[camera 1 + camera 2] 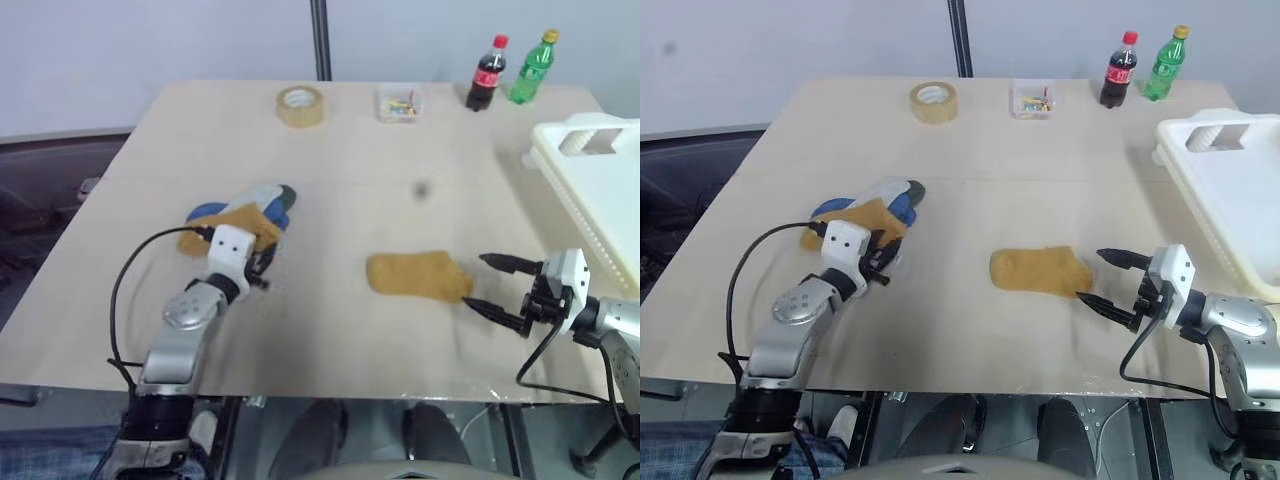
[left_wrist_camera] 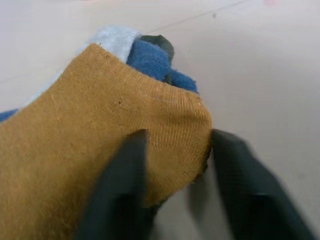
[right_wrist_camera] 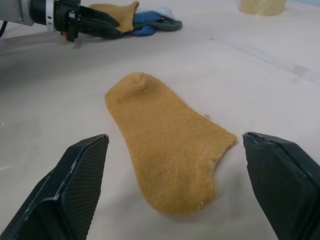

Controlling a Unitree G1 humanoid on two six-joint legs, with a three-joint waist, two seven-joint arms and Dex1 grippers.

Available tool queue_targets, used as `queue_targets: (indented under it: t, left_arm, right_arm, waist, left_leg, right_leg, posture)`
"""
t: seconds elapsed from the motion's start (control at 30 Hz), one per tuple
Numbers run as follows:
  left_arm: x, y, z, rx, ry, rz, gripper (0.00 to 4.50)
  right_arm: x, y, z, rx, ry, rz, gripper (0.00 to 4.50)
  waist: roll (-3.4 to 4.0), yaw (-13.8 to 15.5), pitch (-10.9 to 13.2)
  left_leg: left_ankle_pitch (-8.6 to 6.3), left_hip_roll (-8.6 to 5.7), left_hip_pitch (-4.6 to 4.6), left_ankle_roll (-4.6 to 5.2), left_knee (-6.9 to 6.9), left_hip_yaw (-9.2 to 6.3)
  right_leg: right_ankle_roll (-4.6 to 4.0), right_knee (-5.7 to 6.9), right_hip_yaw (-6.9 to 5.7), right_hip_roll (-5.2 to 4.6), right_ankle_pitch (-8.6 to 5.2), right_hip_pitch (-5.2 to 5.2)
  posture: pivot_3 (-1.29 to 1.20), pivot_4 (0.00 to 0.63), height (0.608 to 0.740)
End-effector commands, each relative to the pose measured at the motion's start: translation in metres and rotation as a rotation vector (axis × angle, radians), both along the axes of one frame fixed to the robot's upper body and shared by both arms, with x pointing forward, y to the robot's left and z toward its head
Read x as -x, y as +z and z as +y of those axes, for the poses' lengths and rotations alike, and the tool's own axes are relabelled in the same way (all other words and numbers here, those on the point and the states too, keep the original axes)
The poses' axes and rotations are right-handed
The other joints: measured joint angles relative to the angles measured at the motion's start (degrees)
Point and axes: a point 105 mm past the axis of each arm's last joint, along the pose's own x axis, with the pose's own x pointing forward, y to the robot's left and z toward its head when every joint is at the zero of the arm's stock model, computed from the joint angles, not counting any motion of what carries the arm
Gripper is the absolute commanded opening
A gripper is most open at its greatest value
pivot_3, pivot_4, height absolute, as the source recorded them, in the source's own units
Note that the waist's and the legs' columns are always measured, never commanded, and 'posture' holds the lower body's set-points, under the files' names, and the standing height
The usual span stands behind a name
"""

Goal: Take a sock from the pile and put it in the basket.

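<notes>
A roll of tape (image 1: 300, 106) is laid flat near the far edge of the light wooden table (image 1: 350, 330). A small clear box of coloured bits (image 1: 399, 104) is set beside it. Further right, a dark cola bottle (image 1: 487, 74) and a green bottle (image 1: 529, 68) are stood upright, close together.

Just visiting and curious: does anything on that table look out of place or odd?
One mustard-yellow sock lies flat by itself mid-table, apart from the pile and not in the white basket, just ahead of the open right gripper. Nothing looks spilled or damaged; both bottles stand upright.
</notes>
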Motion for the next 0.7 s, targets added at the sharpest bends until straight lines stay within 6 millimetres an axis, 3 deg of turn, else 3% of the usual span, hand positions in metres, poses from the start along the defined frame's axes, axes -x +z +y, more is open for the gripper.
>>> queue_targets:
  t: [0.03,0.23,0.4,0.57,0.7]
  left_arm:
    - [-0.002,0.012,0.001,-0.041,0.003,-0.064,0.27]
    - [0.002,0.036,-0.024,-0.028,-0.114,-0.147,0.11]
    - [0.005,0.054,-0.061,-0.037,-0.253,-0.158,0.11]
    - [-0.019,0.053,-0.102,-0.033,-0.317,-0.141,0.11]
    - [-0.029,0.041,-0.152,-0.008,-0.456,-0.058,0.11]
  right_arm:
    - [0.001,0.009,-0.004,0.01,-0.009,-0.046,4.5]
    - [0.0,0.007,-0.003,0.009,-0.007,-0.046,4.5]
    - [-0.003,0.006,0.001,0.013,0.013,-0.045,4.5]
    - [-0.007,0.005,0.005,0.001,0.011,-0.053,4.5]
    - [-0.007,0.004,0.005,0.002,0.011,-0.053,4.5]
  waist:
    - [0.0,-0.1,0.0]
    - [0.0,0.0,0.0]
    - [0.0,0.1,0.0]
    - [-0.01,0.2,0.0]
    - [-0.03,0.0,0.0]
  left_leg:
    - [0.0,0.0,0.0,0.0,0.0,0.0]
    - [0.0,0.0,0.0,0.0,0.0,0.0]
    - [0.0,-0.01,-0.02,0.0,0.02,-0.01]
    - [0.0,-0.01,-0.01,0.0,0.04,0.0]
    - [0.0,-0.05,-0.04,0.0,0.19,-0.03]
  right_leg:
    - [0.0,0.0,0.0,0.0,0.0,0.0]
    - [0.0,0.01,0.0,0.0,0.0,0.0]
    - [0.0,0.01,-0.02,-0.02,0.0,0.01]
    - [0.0,0.06,-0.02,0.01,0.0,0.01]
    - [0.01,0.07,-0.07,0.0,0.0,0.07]
  posture:
    - [0.0,0.15,0.74]
    - [0.0,0.15,0.74]
    - [0.0,0.15,0.74]
    - [0.0,0.15,0.74]
    - [0.0,0.15,0.74]
